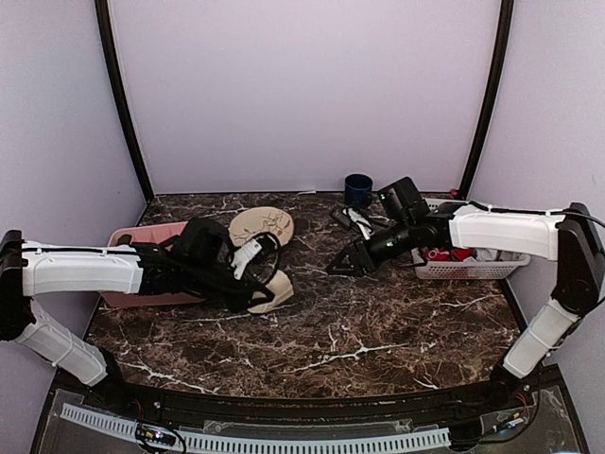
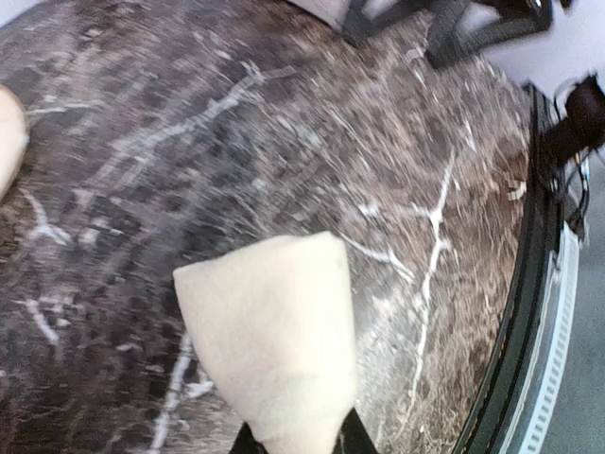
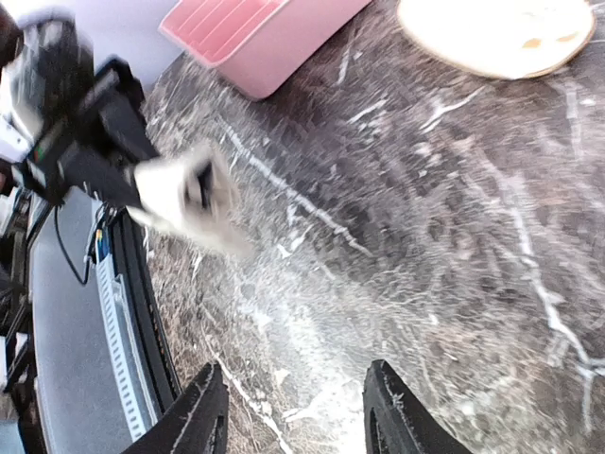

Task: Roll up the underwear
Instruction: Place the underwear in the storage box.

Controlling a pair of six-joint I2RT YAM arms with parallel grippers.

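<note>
Your left gripper [image 2: 295,443], just in front of the plate [image 1: 265,225], pinches one end of the underwear [image 2: 269,331], a folded cream wad over the marble. Your right gripper [image 3: 296,416], right of the plate, is spread and empty. Rolling looks done. Next, carry it to the pink bin at the left and release it.

No legible text anywhere.

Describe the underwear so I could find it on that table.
On the dark marble table, find the pink bin at the left. Just right of it, the left tool pinches the cream underwear; unlike the round patterned plate behind, it is plain, soft and folded.
</note>
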